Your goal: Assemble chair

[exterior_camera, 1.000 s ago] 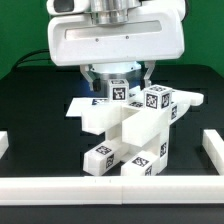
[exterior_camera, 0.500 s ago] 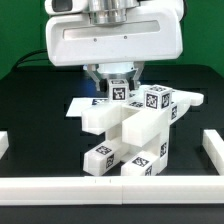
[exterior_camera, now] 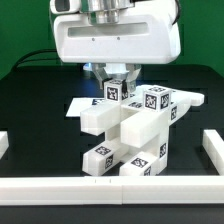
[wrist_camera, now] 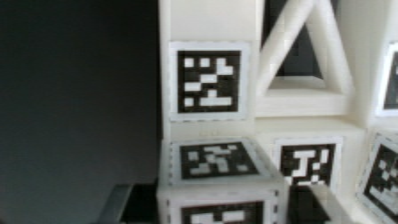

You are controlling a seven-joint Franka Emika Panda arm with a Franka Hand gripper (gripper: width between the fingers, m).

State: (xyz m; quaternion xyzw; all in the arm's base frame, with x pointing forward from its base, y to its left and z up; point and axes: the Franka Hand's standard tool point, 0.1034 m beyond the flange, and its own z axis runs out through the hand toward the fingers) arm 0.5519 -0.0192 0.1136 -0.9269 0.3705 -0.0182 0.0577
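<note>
I see the chair (exterior_camera: 128, 128) sitting in the centre of the exterior frame, a cluster of glossy white blocks and slabs already joined, resting on the black counter (exterior_camera: 35, 110); its lower blocks come down against the long white border rail (exterior_camera: 60, 186) that runs along the bottom of the frame, and two short rail ends (exterior_camera: 214, 142) show at the left and right edges. Several black-and-white tags face the camera on the blocks, one low at the left of the stack, one low at the centre, a few on the upper blocks to the right of centre.

The arm's white housing (exterior_camera: 118, 38) fills the upper middle of the exterior frame, directly above the stack; beneath it the claw (exterior_camera: 117, 82) reaches down around the topmost tagged block (exterior_camera: 117, 91), its fingers on either side of that piece; the claw is most likely clenched on the block, not merely bracketing it.

In the wrist frame a tall white post of the chair (wrist_camera: 210, 80) runs through the centre with one tag on its face, more tagged blocks crowd the lower part, and the dark counter fills the left side; the picture is soft, so the finer edges are hard to read.
</note>
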